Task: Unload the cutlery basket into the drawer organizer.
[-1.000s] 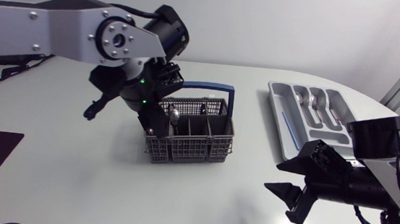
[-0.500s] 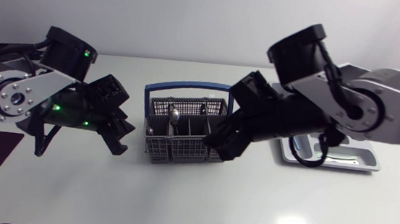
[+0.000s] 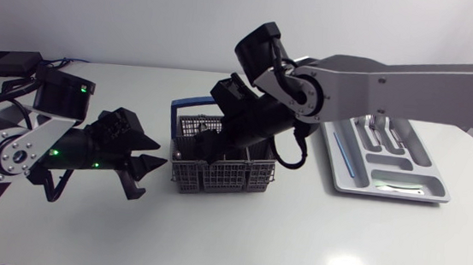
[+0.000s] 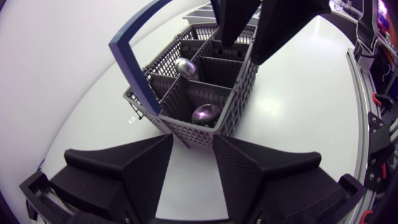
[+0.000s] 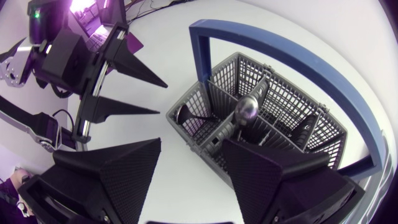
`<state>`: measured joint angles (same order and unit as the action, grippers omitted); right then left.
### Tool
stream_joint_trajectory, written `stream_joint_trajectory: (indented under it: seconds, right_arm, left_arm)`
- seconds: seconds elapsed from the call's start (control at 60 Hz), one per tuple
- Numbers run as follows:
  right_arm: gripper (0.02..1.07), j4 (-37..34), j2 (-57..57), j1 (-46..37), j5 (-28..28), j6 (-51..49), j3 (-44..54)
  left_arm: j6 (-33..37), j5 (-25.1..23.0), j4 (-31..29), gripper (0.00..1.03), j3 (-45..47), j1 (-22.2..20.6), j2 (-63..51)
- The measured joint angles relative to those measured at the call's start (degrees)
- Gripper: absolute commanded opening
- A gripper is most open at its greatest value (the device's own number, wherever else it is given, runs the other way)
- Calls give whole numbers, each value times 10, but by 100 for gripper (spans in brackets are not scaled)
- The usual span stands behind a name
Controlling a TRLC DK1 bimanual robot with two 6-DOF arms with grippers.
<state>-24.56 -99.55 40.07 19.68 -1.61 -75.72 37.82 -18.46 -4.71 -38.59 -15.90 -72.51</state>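
White table point(image 3: 235, 244) carries everything. At my right the grey drawer organizer point(image 3: 390, 196) lies flat. I cannot tell for sure what is in its long compartments.

My right arm reaches past the middle, and its right gripper point(image 5: 193, 146) hangs just above the cutlery basket point(image 3: 220, 176). The jaws are spread wide and grip nothing. My left gripper point(image 4: 193, 138) sits low beside the basket's near corner. Its jaws are also parted and empty, just short of the mesh.

The basket is grey plastic lattice with a tall blue handle point(image 5: 280, 46) arching over it. I judge it light and a little springy, so a sideways push would probably make it slide on the smooth tabletop. The left arm is well placed to brace that corner.

The load is polished metal spoons standing bowl-up in the compartments. One spoon point(image 5: 247, 108) is almost directly under the right jaws. One more bowl shows from the left wrist view.

They should handle as stiff, fairly heavy for their size, and slippery. The rounded bowl is a poor place to pinch, since the wedge fingers would probably squeeze it out. The neck just below the bowl looks better, taken across its flat faces and lifted straight up clear of the dividers.
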Motion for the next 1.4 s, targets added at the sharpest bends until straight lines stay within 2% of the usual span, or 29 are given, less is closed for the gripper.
stream_joint_trajectory:
  seconds: [0.067,0.133,0.2,0.283,0.333,0.8,1.4]
  right_arm:
    - [73,0,-22,1,0,11,-25]
    - [67,-1,-39,4,0,20,-41]
    - [61,-2,-56,12,0,28,-55]
    - [61,-5,-70,21,0,31,-65]
    - [56,-9,-76,26,0,32,-70]
    - [26,-32,-123,45,-7,50,-113]
    - [26,-35,-134,48,-9,62,-125]
  left_arm:
    - [8,-17,3,48,4,1,-7]
    - [15,-33,3,48,6,5,-11]
    - [27,-49,3,48,9,17,-11]
    - [39,-71,3,48,10,34,-12]
    - [45,-80,3,48,11,44,-12]
    - [62,-99,19,48,12,63,-34]
    - [71,-111,23,48,19,64,-36]
